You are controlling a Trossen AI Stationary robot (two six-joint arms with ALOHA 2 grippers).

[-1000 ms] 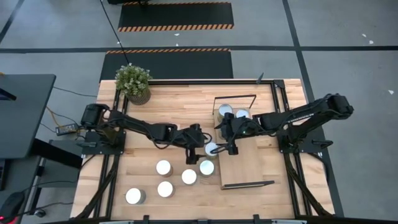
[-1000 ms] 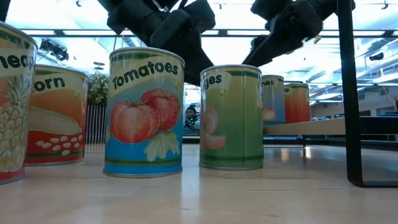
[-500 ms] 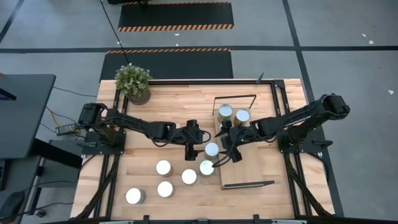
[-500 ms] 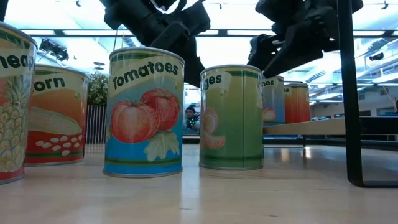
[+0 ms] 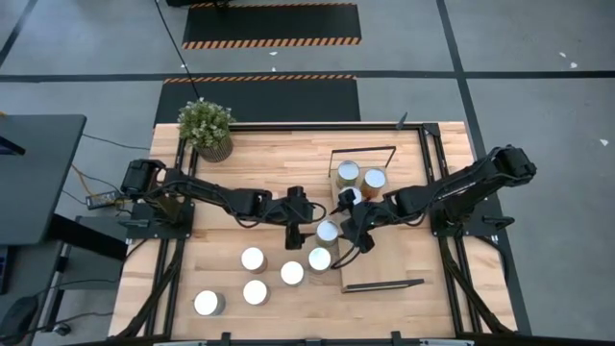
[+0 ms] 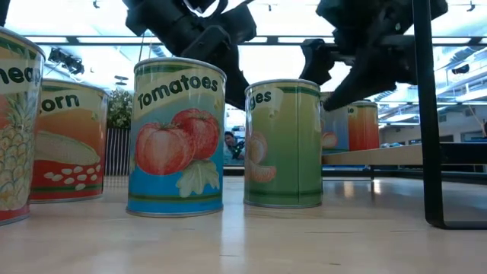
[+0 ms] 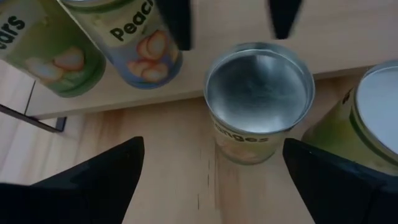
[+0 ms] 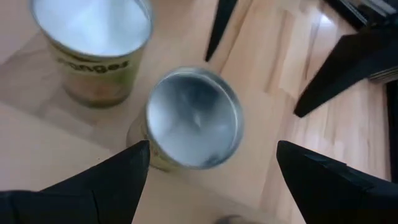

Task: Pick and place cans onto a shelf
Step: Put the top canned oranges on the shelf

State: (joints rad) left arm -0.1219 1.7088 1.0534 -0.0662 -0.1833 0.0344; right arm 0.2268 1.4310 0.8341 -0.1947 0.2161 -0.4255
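Dark jointed arms [image 5: 216, 197] (matte black).

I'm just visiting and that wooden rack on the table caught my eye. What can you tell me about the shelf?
The shelf is a long, pale wooden board lying flat on the right half of the table, raised slightly on thin black wire frames at its two short ends. Two cans stand upright side by side at its far end; the left one is a pears tin. A peaches tin stands just in front of them; the rest of the board looks bare. The right gripper hangs above its left edge, not touching it.
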